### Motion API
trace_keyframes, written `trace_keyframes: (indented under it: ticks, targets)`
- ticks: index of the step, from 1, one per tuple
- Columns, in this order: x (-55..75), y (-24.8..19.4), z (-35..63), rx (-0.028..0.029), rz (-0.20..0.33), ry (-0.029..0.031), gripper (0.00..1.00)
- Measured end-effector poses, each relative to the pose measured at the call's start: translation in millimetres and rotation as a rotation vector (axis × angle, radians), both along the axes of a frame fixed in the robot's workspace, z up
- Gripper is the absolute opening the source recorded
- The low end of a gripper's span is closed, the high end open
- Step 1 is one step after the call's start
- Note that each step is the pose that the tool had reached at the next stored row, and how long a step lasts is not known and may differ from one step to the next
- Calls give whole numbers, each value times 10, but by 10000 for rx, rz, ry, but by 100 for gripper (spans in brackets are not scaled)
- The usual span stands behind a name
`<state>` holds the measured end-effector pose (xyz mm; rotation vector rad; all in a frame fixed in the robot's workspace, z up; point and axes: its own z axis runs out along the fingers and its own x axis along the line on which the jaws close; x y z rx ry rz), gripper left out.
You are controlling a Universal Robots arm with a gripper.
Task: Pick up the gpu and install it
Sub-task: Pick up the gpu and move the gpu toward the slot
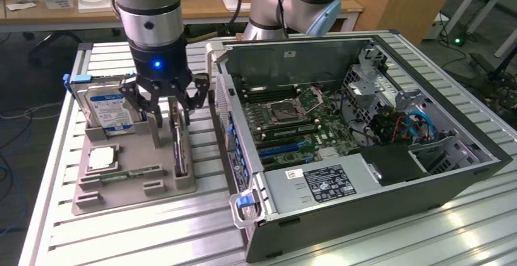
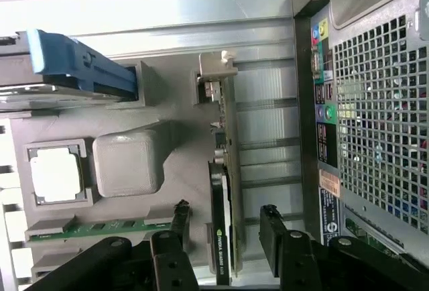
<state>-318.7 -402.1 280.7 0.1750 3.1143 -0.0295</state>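
The gpu stands on edge in a slot of the grey holder tray, to the exterior view's left of the open computer case. In the wrist view the gpu appears edge-on, with green board, black cooler face and silver end bracket. My gripper hangs right over its top edge. The gripper is open, one of its black fingers on each side of the card with a gap on both sides. Nothing is held.
The same tray holds a hard drive with a blue label, a square processor and a narrow green memory stick. The motherboard lies exposed inside the case. The case's rear panel stands close beside the card. A second arm stands behind.
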Motion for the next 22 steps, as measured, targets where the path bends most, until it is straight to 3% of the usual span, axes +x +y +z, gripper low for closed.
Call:
trace_keyframes:
  ticks: [22]
  targets:
    - [-1, 0, 2, -2, -1, 3, 55]
